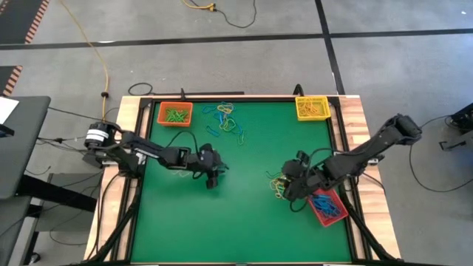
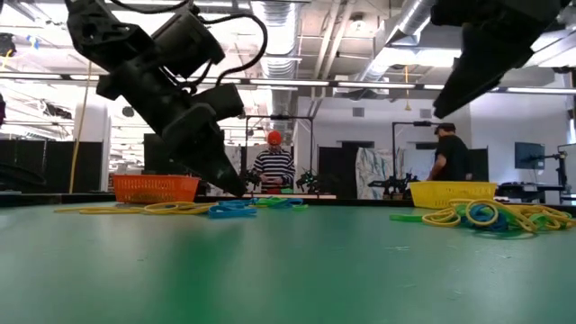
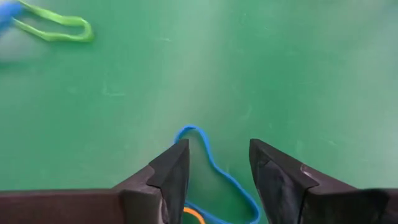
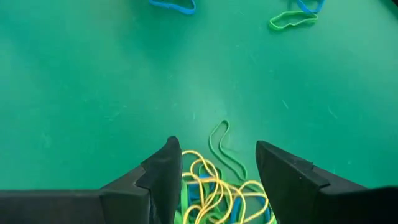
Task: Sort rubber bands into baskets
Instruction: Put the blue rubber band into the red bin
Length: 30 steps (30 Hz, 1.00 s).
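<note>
Three baskets stand on the green table: an orange one [image 1: 175, 113] with green rubber bands at the far left, a yellow one [image 1: 312, 107] with yellow bands at the far right, and a red one [image 1: 326, 205] with blue bands at the near right. My left gripper [image 1: 213, 175] is open and low over the table's middle. A blue band [image 3: 214, 171] lies on the table between its fingers. My right gripper [image 1: 284, 182] is open above a tangle of yellow, green and blue bands [image 4: 217, 193]. Another loose heap [image 1: 228, 120] lies at the far middle.
Single bands lie apart on the cloth: a green one [image 3: 56, 28] beyond my left gripper, and a blue one [image 4: 173, 6] and a green one [image 4: 292, 20] beyond my right. Black rails [image 1: 362, 148] edge the table. People stand in the room behind [image 2: 273, 166].
</note>
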Each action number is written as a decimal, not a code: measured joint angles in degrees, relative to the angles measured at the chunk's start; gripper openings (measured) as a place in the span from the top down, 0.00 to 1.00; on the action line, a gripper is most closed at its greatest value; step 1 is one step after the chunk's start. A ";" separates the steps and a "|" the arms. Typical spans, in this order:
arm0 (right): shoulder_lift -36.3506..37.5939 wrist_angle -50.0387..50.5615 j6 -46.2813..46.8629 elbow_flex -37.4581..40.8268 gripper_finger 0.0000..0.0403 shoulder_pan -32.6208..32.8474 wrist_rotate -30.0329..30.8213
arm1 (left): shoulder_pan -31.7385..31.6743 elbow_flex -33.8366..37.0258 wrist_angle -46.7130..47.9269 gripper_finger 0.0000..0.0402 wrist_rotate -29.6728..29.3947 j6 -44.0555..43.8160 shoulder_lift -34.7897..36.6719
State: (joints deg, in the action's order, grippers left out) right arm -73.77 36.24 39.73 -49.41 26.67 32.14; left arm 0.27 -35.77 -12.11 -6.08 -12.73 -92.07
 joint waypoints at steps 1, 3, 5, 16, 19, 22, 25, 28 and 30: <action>-0.65 -0.56 -0.88 0.00 0.43 -0.29 -0.02 | -0.54 0.00 0.08 0.63 1.90 -0.02 0.00; -2.01 -1.65 -2.20 0.00 0.43 -0.67 -0.13 | -0.94 0.00 -0.18 0.66 2.91 -0.13 -0.56; -3.65 -1.92 -2.73 0.00 0.43 -0.82 -0.27 | -0.92 0.03 0.65 0.69 3.34 0.20 -0.98; -10.18 -3.24 -3.78 -0.02 0.43 -1.35 -0.89 | -0.77 -5.35 2.38 0.72 0.30 1.54 -8.77; -10.39 -4.08 -3.79 -0.04 0.43 -1.27 -0.86 | -0.74 -7.06 4.39 0.82 -1.37 2.89 -9.62; -10.46 -5.03 -3.79 -0.02 0.43 -1.22 -0.76 | -0.76 -8.00 5.08 0.96 -1.90 5.64 -9.53; -10.60 -5.68 -3.80 -0.03 0.43 -0.98 -0.75 | -0.55 -9.10 5.83 0.99 -1.75 7.75 -9.64; -10.76 -6.78 -4.24 -0.02 0.43 -0.98 -0.55 | 0.08 -10.21 6.07 1.00 -0.62 9.35 -9.44; -10.85 -7.93 -4.74 -0.02 0.43 -0.98 -0.48 | 0.70 -11.26 5.81 1.00 0.06 10.18 -9.10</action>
State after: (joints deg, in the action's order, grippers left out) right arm -84.62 28.31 34.99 -49.43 25.70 31.66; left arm 0.98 -47.02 -6.31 -6.01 -2.55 -101.17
